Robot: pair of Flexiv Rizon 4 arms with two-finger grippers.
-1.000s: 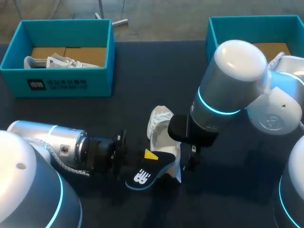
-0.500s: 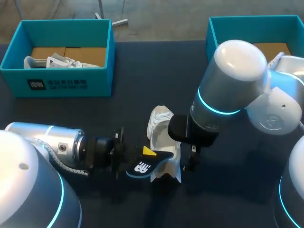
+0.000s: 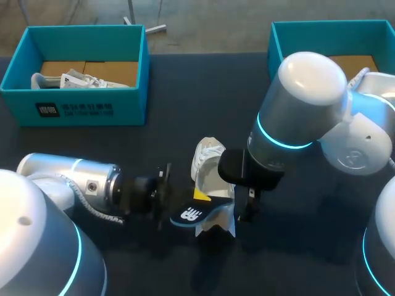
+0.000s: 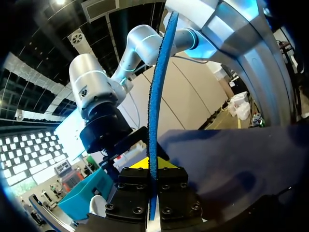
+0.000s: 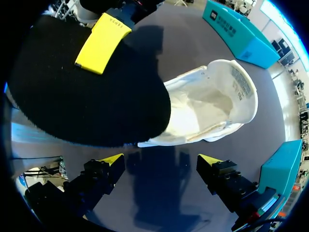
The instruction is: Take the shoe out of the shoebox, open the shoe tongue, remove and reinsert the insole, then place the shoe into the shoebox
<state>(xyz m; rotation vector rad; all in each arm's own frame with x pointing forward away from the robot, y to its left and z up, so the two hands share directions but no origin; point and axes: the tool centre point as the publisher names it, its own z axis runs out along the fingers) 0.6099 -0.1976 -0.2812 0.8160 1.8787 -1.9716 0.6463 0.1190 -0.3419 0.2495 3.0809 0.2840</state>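
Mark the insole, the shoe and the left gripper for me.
insole [image 3: 190, 214], head view, on its printed end
shoe [image 5: 212, 104], right wrist view, on its white inner lining
left gripper [image 4: 153, 169], left wrist view, between its fingers, on the insole's edge

Head view high behind, looking down, wrist views close in, all sharing the insole [image 3: 192, 214]

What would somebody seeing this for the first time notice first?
The dark, blue-edged insole stands out, clamped in the left gripper and held at the white shoe lying mid-table. The right gripper is open, with that shoe just ahead of its fingers. A teal shoebox at the far left corner holds a second shoe.
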